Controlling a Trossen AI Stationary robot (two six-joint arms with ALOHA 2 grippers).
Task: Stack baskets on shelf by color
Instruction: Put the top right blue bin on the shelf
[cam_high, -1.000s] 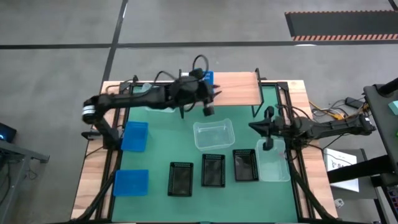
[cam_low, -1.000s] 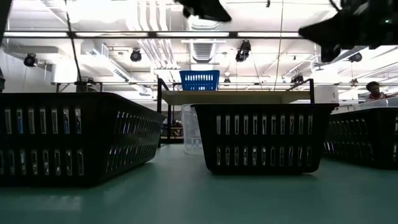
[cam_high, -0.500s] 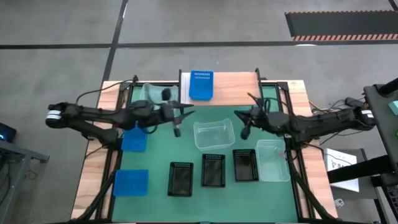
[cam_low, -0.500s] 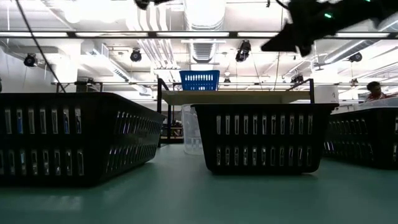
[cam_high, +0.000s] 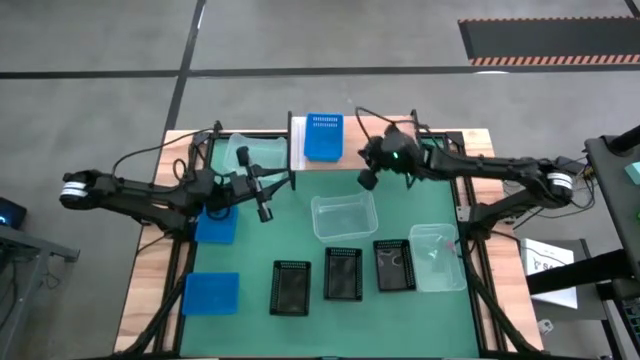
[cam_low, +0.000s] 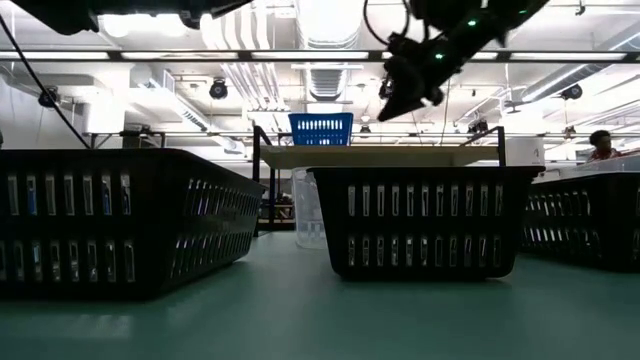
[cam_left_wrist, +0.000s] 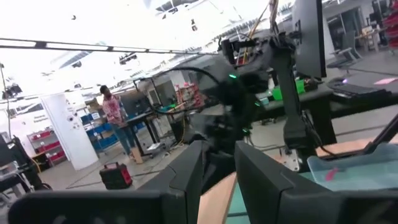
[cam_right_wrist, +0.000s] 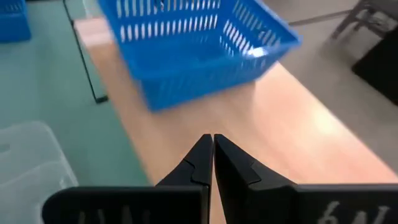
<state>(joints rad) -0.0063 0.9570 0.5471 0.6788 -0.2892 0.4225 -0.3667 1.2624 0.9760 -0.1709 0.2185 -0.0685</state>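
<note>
One blue basket (cam_high: 323, 136) stands on the shelf (cam_high: 385, 140), at the left part of the wooden top. Two more blue baskets lie on the counter (cam_high: 300, 225) on the left side: one (cam_high: 217, 221) just beside the left claw, one (cam_high: 211, 294) nearer the front edge. The three black baskets (cam_high: 342, 274) sit in a row along the front. One clear basket (cam_high: 343, 216) lies at mid-counter, one (cam_high: 438, 257) at the right end of the black row, and one (cam_high: 255, 154) at the back left beside the shelf.

Right claw (cam_high: 367, 179): closed and empty — the right wrist view shows the finger tips (cam_right_wrist: 212, 149) pressed together above the shelf top, with the blue basket just ahead. It hangs over the front edge of the shelf, to the right of that basket.

Left claw (cam_high: 264, 212): held above the counter between the nearer blue basket and the mid-counter clear basket. Its fingers (cam_left_wrist: 186, 171) stand slightly apart with nothing between them.

Step in hand, as judged: bring the right claw to the blue basket already on the shelf. For stacking later:

- Open the claw wide before descent, and straddle one wall only.
- Grip at the middle of a long wall so the basket hangs level.
- Lift well clear of the shelf edge, align the basket with the one below, then lower it straight down to nest.
- Risk — a tilted basket may catch the lower rim and push the stack along the plank.
</note>
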